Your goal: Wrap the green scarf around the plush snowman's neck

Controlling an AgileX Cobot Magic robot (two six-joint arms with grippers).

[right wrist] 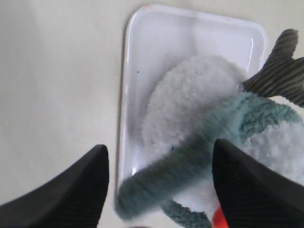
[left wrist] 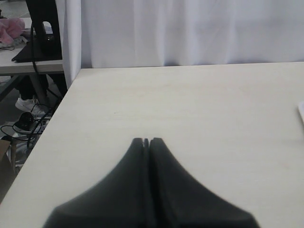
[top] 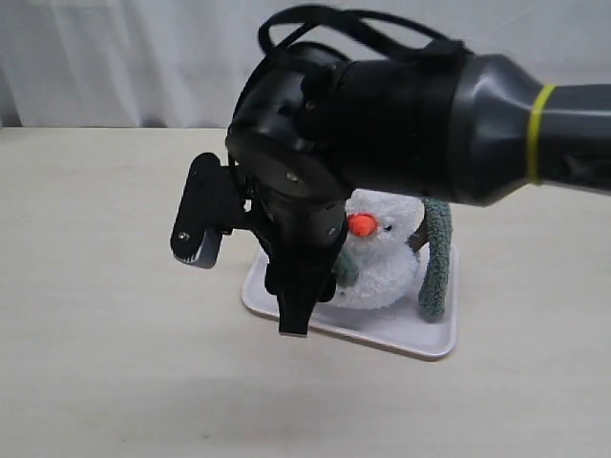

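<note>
Fluffy plush snowman (top: 387,272) on tray (top: 420,339); green scarf (top: 436,262) draped over neck (top: 393,244), ends hanging loose.

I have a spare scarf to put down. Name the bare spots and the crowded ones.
Bare, in the exterior view: the table left of the white tray, also ahead of the shut left gripper, and the strip in front of the tray. Crowded: the tray, taken up by the plush snowman and green scarf, with the open right gripper straddling the scarf.

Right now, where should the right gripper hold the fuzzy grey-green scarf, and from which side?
Probably its free rounded end: the fuzzy grey-green scarf lies across the white plush snowman, under the open right gripper. Come from above, jaws straddling the narrow strip.
</note>
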